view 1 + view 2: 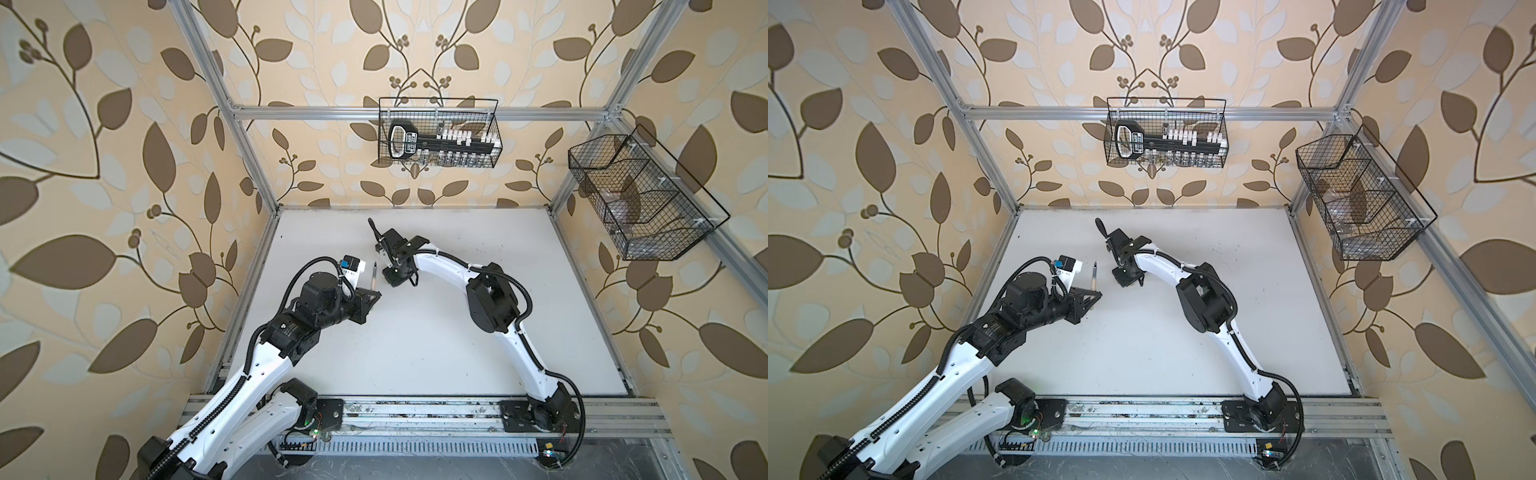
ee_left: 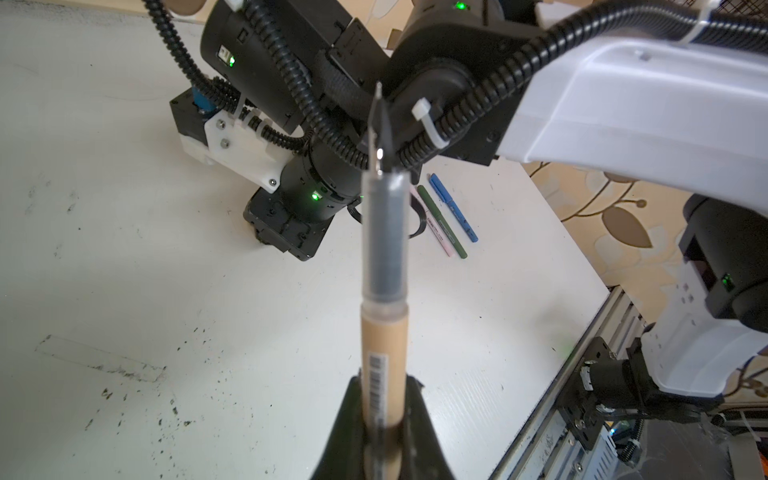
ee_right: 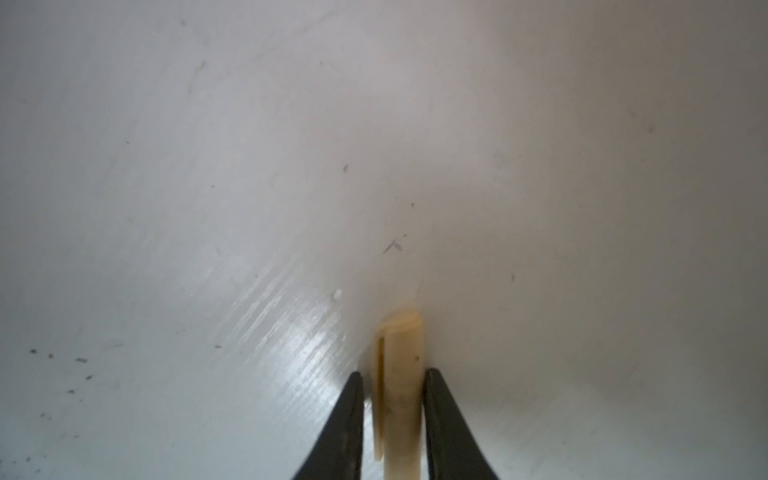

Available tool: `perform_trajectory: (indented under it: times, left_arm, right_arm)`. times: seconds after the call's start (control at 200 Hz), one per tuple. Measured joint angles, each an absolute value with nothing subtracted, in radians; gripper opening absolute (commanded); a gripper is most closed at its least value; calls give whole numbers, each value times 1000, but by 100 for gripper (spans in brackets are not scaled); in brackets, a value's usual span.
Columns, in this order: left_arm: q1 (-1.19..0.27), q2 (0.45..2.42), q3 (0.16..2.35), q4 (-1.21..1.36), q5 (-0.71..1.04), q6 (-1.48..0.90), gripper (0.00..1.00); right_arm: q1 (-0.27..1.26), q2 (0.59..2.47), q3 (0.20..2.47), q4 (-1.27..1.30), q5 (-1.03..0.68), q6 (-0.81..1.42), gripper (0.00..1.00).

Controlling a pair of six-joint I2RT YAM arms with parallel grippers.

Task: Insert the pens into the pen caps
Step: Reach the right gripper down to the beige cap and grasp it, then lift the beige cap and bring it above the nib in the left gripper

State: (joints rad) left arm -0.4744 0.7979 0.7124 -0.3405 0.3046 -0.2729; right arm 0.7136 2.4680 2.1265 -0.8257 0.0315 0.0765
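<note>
Left gripper (image 2: 382, 388) grips tan pen (image 1: 374, 277), left of centre in a top view; right gripper (image 3: 392, 380) pinches tan cap (image 3: 402, 349); best to square that grip before lifting.

Matt plastic tan pen (image 2: 381, 353) w/ clear frosted front, smooth plastic tan cap (image 3: 401, 374), table (image 3: 291, 166) semi-glossy, scuffed.

I see both arms alike: white moulded link shells (image 1: 440, 262), black joint housings (image 1: 492, 299), black corrugated cable conduit (image 2: 498, 83), white zip ties (image 2: 428, 120), green status lights (image 2: 316, 195), silver screws (image 2: 224, 143). On my right gripper (image 3: 393, 386): black tapered fingers (image 3: 347, 419).
</note>
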Motion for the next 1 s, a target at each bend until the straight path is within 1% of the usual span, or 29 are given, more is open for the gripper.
perform_trajectory:
  times: [0.125,0.265,0.335,0.505,0.66,0.8,1.005]
  left_arm:
    - [-474,797,710,-339,304,-273,4]
    - [-474,800,661,-285,306,-269,5]
    - [-474,817,630,-255,310,-263,6]
    - [-479,926,616,-178,358,-232,7]
    - [-523,1038,625,-111,392,-183,1]
    - [-587,1161,697,-110,405,-135,0]
    - [-651,1250,782,-63,443,-110,0]
  right_arm:
    - [714,2468,2127,-823,30,78,15]
    - [711,2463,2114,-800,29,78,15]
    - [705,2429,2051,-755,19,82,16]
    - [651,2232,1728,-620,-52,116,16]
    - [552,1996,1433,-435,-168,179,16]
    - [440,1758,1155,-198,-318,289,16]
    - [341,1505,839,89,-471,471,16]
